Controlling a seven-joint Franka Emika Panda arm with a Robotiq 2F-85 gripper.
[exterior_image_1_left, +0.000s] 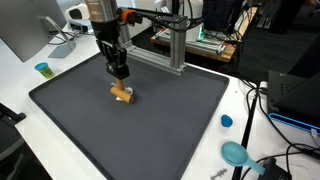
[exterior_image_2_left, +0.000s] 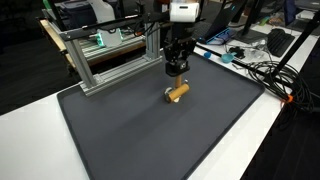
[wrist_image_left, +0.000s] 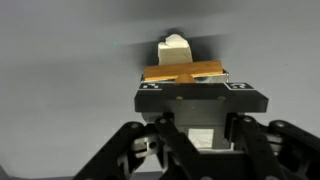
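Note:
A small orange-brown wooden block (exterior_image_1_left: 123, 94) is held above the dark grey mat (exterior_image_1_left: 170, 120), left of its middle. My gripper (exterior_image_1_left: 120, 76) points straight down onto the block, and its fingers reach the top of it. In an exterior view the same block (exterior_image_2_left: 178, 92) is held diagonally right under the gripper (exterior_image_2_left: 176, 72). The wrist view shows the block (wrist_image_left: 186, 72) as a bar across the gripper's black body, with something pale beyond it. My fingertips are hidden there. The gripper is shut on the block.
A metal frame (exterior_image_1_left: 172, 50) stands along the mat's far edge, close behind the gripper. On the white table (exterior_image_1_left: 250, 110) are a blue cap (exterior_image_1_left: 226, 121), a teal scoop (exterior_image_1_left: 236, 153), a small cup (exterior_image_1_left: 43, 69) and cables (exterior_image_1_left: 280, 150).

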